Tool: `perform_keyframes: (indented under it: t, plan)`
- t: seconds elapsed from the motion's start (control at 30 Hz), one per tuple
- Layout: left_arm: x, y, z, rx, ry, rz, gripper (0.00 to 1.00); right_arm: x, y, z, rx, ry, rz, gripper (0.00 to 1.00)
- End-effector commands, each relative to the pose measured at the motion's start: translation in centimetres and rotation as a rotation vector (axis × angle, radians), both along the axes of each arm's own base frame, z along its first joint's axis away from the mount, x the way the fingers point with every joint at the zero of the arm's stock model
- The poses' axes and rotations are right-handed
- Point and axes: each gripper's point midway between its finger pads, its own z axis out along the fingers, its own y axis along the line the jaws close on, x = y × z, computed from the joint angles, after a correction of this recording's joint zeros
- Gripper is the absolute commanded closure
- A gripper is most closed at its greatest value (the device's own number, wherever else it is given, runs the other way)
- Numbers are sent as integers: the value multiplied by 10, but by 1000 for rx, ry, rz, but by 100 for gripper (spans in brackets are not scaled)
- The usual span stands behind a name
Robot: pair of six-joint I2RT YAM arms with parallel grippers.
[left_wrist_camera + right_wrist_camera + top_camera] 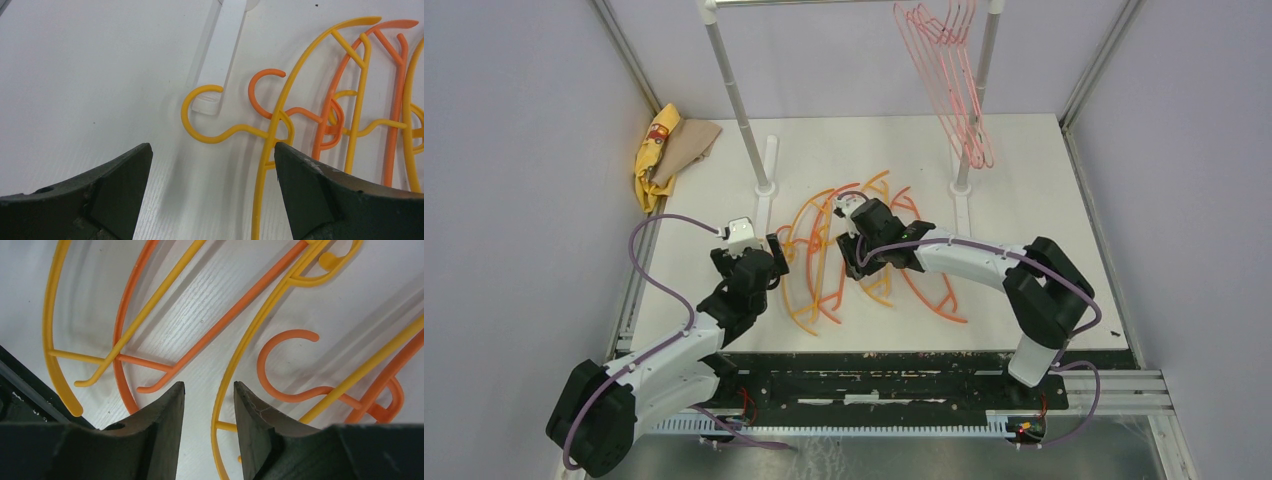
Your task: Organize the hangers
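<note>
White tabletop (1044, 200) inside grey walls, with a white-poled rack (734, 100) at the far side and a yellow-and-tan cloth (656, 150) bunched well off beyond the left claw. Already up on the rail, high and far beyond the right claw: several pink wire hangers (959, 90). Lying flat in a tangle under and between both claws: the orange and yellow plastic hangers (819, 260), with hooks and arms crossing. Left claw (212, 150) spread wide, holding nothing, hovering low, with a yellow hanger arm (259, 200) just inside its right-hand finger and a yellow hook (200, 112) ahead of it, curled about the end of the rack foot (225, 45). Right claw (208, 387) narrowed to a slim gap, not clamped, straddling 1 yellow arm (232, 362), with an orange hook (282, 340) just ahead and to its right. By the look of it, at the picking stage, with most plastic hangers yet to go up. Risks from here: closing on 1 bar and lifting 2 or 3 with it, given the interlocked hooks; tugging the rack through that hooked foot; losing a thin, smooth bar pinched flat against the table; scraping fingertips on the surface; pulling the same tangle from 2 sides and twisting it tighter.
</note>
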Motion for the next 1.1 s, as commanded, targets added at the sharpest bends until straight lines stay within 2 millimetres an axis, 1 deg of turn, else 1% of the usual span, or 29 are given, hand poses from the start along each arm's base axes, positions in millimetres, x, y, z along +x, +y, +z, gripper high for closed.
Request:
perform_keyframes:
  t: [0.0, 0.07, 0.17, 0.27, 0.33, 0.43, 0.63, 0.73, 0.83, 0.93, 1.0, 1.07]
  plan:
    - [8, -3, 22, -57, -68, 29, 2, 2, 9, -8, 30, 11, -23, 51]
    - [8, -3, 23, -58, -68, 30, 2, 2, 5, -15, 7, 12, -37, 52]
    - [8, -3, 23, -59, -69, 29, 2, 4, 2, -21, -13, 10, -47, 52]
    - [8, -3, 23, -60, -70, 30, 2, 4, 5, -19, 4, 17, -44, 53]
    - [8, -3, 23, -61, -70, 33, 1, 2, 12, -13, 22, 11, -31, 54]
    - [9, -2, 23, -67, -67, 38, 0, -2, 21, -4, -2, -28, 2, 54]
    - [11, -8, 14, -117, -13, -2, 0, -14, 49, 8, 57, -30, 48, 53]
    - [9, -5, 18, -145, -17, 11, 0, -16, 59, 18, 78, -43, 62, 53]
    - [7, 10, 27, -171, -17, 85, 0, -26, 77, 28, 100, -52, 100, 53]
    - [0, 39, 34, -213, -30, 237, 1, -37, 96, 33, 111, -58, 140, 51]
    - [-3, 54, 38, -255, -51, 318, 2, -42, 108, 29, 111, -53, 159, 44]
    - [-7, 65, 41, -266, -57, 375, 2, -45, 119, 24, 117, -42, 176, 42]
